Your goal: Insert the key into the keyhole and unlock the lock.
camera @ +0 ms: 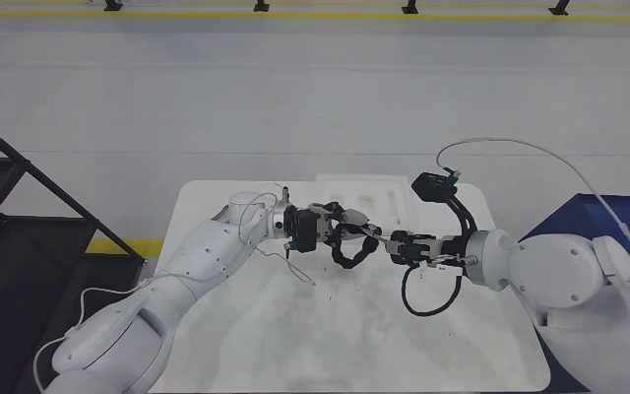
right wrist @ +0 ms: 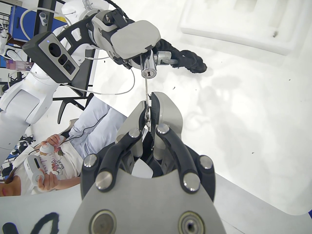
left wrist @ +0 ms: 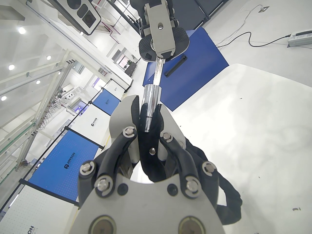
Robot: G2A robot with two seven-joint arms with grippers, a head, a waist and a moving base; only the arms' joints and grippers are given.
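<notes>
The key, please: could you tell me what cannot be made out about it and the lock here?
Tip of the key, left wrist view: hidden by the lock rim; depth unknown.
Head of the key, right wrist view: covered by the right gripper.
Body of the lock, left wrist view: partly hidden in the left gripper.
Top view: both too small.

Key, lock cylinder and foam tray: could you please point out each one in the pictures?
key (left wrist: pixel 159 70), left wrist view, middle of the silver blade.
lock cylinder (right wrist: pixel 147 67), right wrist view, chrome barrel near the keyhole.
foam tray (right wrist: pixel 231 24), right wrist view, bare surface beside the recesses.
</notes>
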